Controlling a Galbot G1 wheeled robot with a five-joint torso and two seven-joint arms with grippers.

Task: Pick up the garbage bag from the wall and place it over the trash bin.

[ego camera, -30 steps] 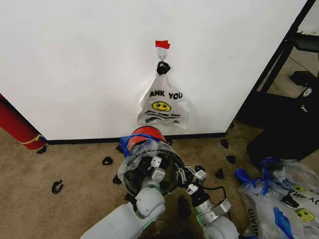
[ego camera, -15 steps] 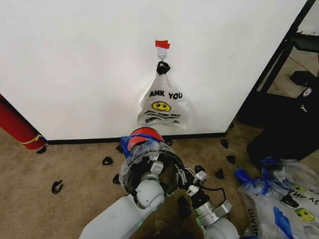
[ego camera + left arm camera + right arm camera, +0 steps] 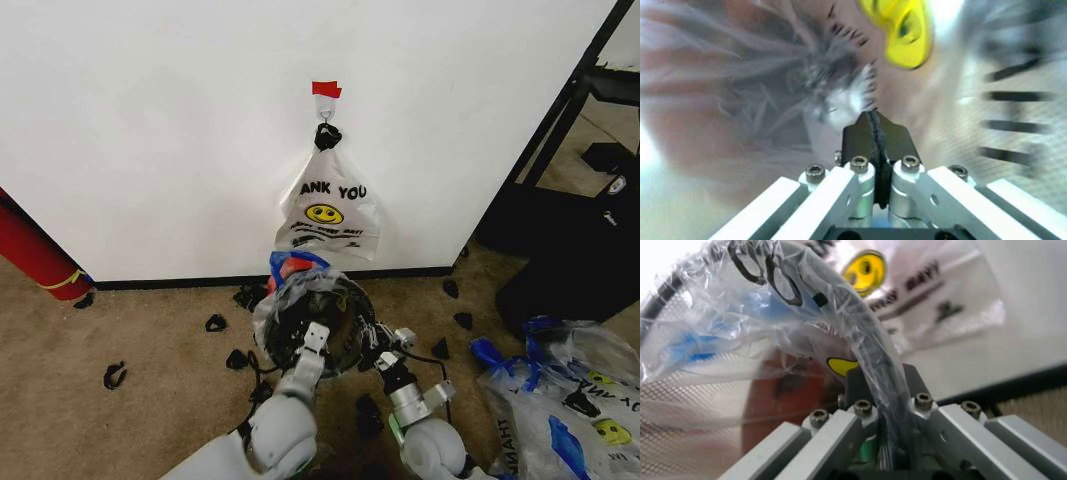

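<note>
Both grippers pinch garbage bag (image 3: 300, 300) over trash bin (image 3: 335, 325).

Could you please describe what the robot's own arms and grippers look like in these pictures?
Both arms have smooth, rounded light-grey shells. The left gripper and right gripper share one build: bare silver aluminium bars with small hex bolts, ending in black finger pads. A thin black cable loops beside the right wrist.

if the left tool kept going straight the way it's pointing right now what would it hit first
Probably the garbage bag itself: the left tool, fingers together, points straight into crumpled translucent plastic beside a yellow smiley. The trash bin likely lies beyond, though depth is unclear.
</note>
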